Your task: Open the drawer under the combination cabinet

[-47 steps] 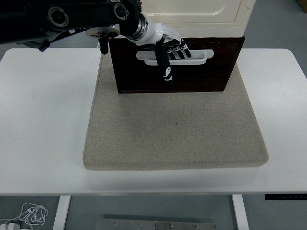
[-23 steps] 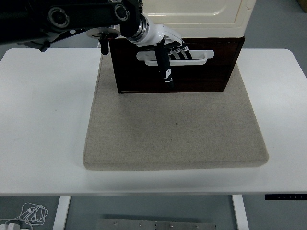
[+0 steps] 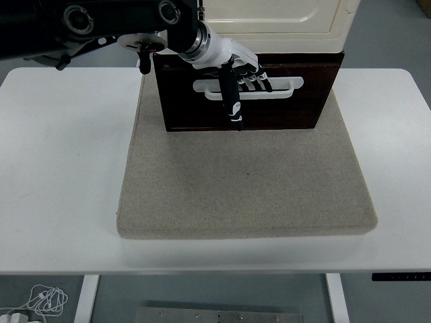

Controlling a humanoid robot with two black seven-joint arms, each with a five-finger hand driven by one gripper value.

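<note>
From the head view, the combination cabinet (image 3: 276,23) stands at the far side of a beige felt mat (image 3: 246,182) laid over the white bench (image 3: 60,168). Its upper part is a cream body with a rounded door panel; beneath it sits the drawer (image 3: 283,111), a dark brown wooden front that faces the camera and reaches down to the mat. Across the upper half of that front runs a white bar handle (image 3: 283,87), long and slotted, with a gap behind it for fingers.

The left robot hand (image 3: 237,70) comes in from the left edge on its black arm and is at about the middle of the handle. Its fingers (image 3: 252,67) are curled down over the bar and appear to be hooked into the slot, so it has hold of the handle, while the thumb (image 3: 232,101) hangs straight down across the drawer front, below the bar. The right arm is not in view.

The drawer looks rigid and fairly light, and it should slide straight toward the camera. The handle is smooth plastic, so a hooked grip behind the bar is probably safer than a pinch. Because the grip is near the centre, the drawer should not skew much as it is pulled. The cabinet itself is not fixed and could drag along the mat.

What the drawer holds cannot be told; its inside is hidden behind the front.
</note>
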